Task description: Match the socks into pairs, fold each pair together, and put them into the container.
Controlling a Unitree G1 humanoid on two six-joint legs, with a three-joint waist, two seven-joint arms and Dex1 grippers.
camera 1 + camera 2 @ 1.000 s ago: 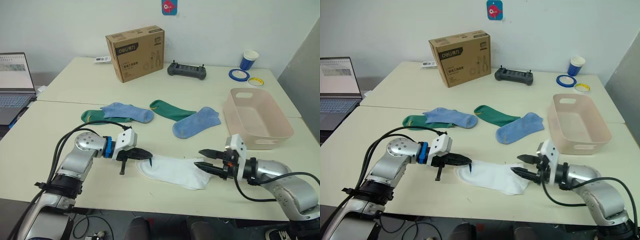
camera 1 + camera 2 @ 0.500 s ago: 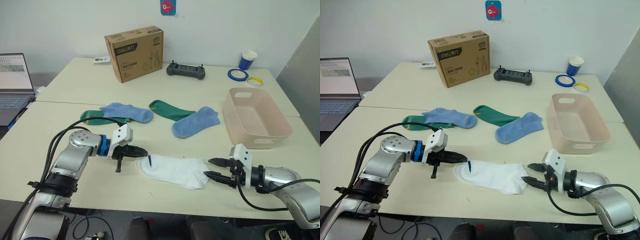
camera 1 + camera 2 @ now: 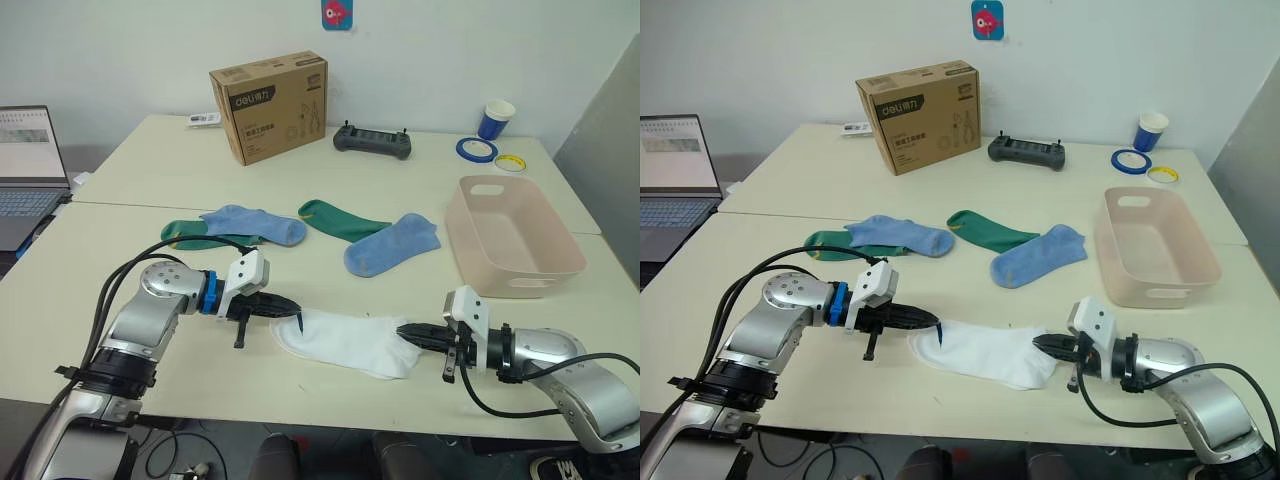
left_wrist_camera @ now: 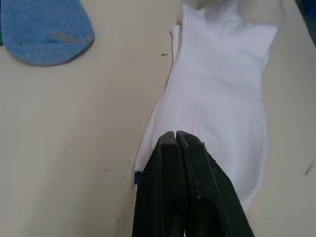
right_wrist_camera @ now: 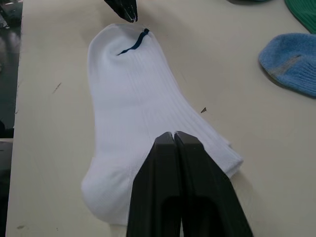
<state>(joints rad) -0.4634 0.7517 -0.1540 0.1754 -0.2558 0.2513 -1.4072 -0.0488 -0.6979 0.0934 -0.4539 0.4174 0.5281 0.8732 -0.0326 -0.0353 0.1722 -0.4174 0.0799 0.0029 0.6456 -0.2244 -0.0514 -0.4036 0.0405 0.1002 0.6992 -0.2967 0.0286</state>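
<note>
White sock pair [image 3: 347,341] lies flat near the front edge of the bench, one sock stacked on the other as far as can be judged. Left gripper [image 3: 293,310] sits at the end with the dark blue mark, fingers [image 4: 180,168] pressed together above that edge. Right gripper [image 3: 408,333] at the opposite end, fingers [image 5: 173,163] closed above the fabric there.

Step in hand, as judged: folding the white pair, neither end pinched. Next move calls for opening the fingers and taking hold of the pair, then lifting one end and carrying it over to the other, keeping both layers clamped so they do not slide apart.

Remaining socks lie toward the middle of the bench: a light blue sock [image 3: 254,224] overlapping a dark green sock [image 3: 186,232], and a second dark green sock [image 3: 340,219] touching a second light blue sock [image 3: 392,244]. Pink basin [image 3: 480,242] near the right edge, nothing seen inside.
</note>
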